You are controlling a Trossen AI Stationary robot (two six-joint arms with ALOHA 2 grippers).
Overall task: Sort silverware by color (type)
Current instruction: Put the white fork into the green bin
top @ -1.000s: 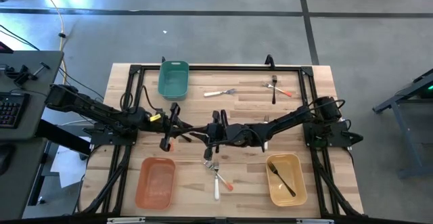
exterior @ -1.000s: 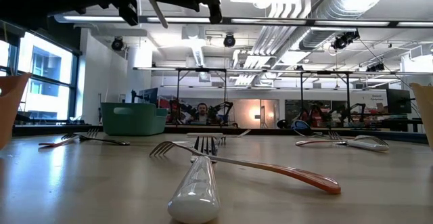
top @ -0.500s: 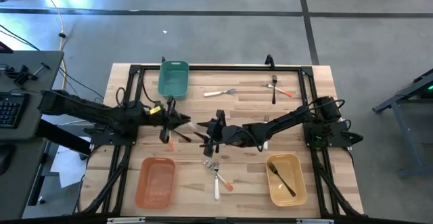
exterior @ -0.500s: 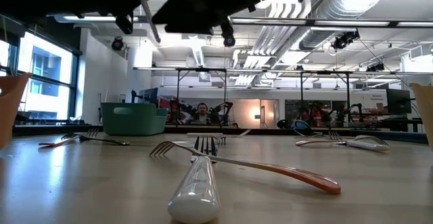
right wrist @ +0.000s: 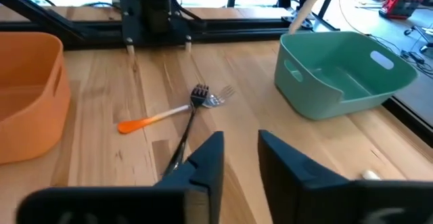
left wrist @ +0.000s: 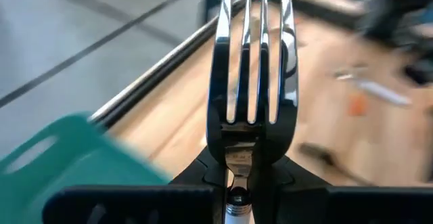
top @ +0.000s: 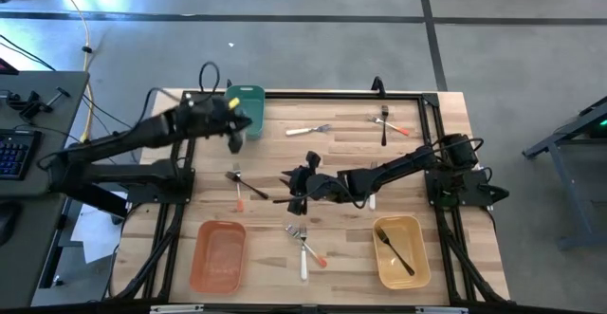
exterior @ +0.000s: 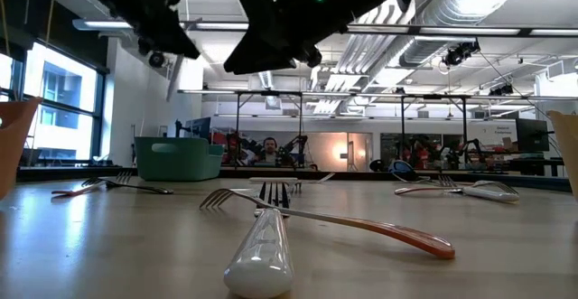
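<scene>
My left gripper [top: 234, 141] hovers by the near end of the green bin [top: 245, 107], shut on a white-handled silver fork [left wrist: 252, 82]. In the low view this fork [exterior: 172, 80] slants down below the gripper. My right gripper [top: 299, 183] is open above the table's middle. Its fingers [right wrist: 203, 166] point at an orange-handled fork [right wrist: 159, 119] and a black fork [right wrist: 184, 136], which lie crossed at their heads on the table. A white-handled fork [top: 303, 255] and an orange-tipped fork [top: 311, 248] lie crossed toward the near edge. My left gripper pinches the fork at its neck [left wrist: 237, 162], just below the tines, between the two fingers. The tines stick out ahead of the fingertips and the white handle [left wrist: 237, 214] runs back between them. The fork is lifted clear of the table and tilted downward.
An orange-red bin [top: 218, 255] and a yellow bin [top: 398, 252] holding a black fork [top: 394, 246] sit at the near edge. A white-handled fork [top: 308, 130] lies at the far middle, and two crossed forks [top: 384, 122] lie far right. A black frame [top: 313, 94] borders the table.
My left gripper has swung from the table's middle toward the far edge, carrying the fork to the green bin's near end, and has turned to point downward. My right gripper has stayed over the table's middle.
</scene>
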